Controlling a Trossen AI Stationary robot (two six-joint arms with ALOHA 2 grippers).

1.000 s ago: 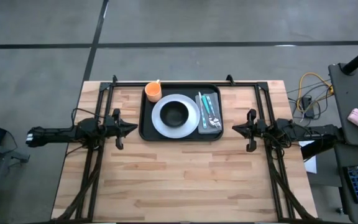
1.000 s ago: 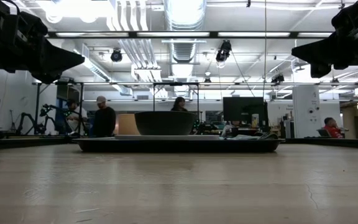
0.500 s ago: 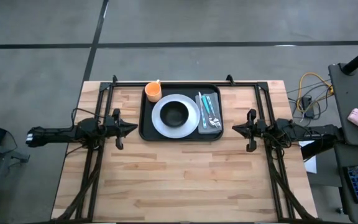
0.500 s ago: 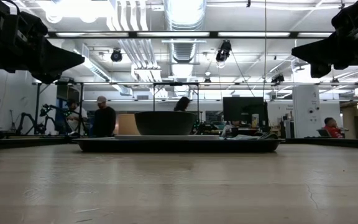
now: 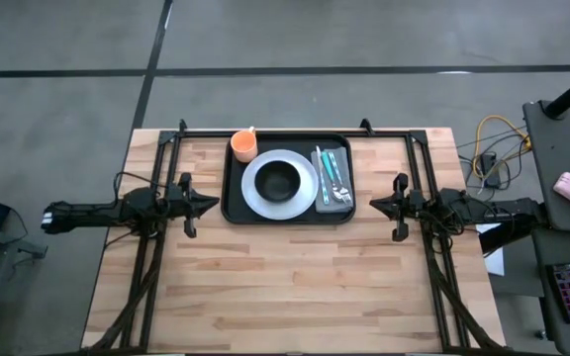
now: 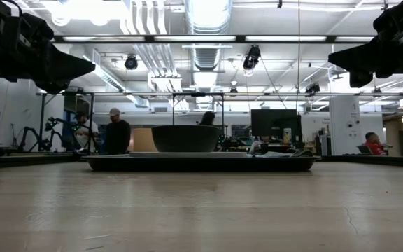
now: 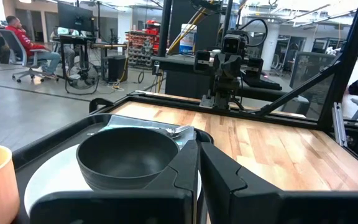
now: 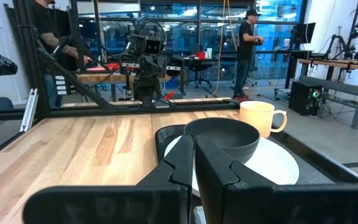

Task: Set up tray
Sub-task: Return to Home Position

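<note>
Loaded tray [image 5: 234, 214] sitting at table [image 5: 285, 287] far middle, between arms. Left gripper [image 5: 211, 205] and right gripper [image 5: 374, 206] flanking it, fingers pinched together, gripping nothing. Homing well likely meaning pulling back level, avoiding tray rim.

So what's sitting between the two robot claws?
In the high view, the tray, with its plate and bowl, lies between the left gripper and the right gripper.

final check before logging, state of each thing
tray: flat on table
white plate: flat in tray
black bowl: upright on plate, empty
orange cup: upright in tray
grey napkin: flat in tray, cutlery on top
left gripper: shut, empty, off the tray
right gripper: shut, empty, off the tray
</note>
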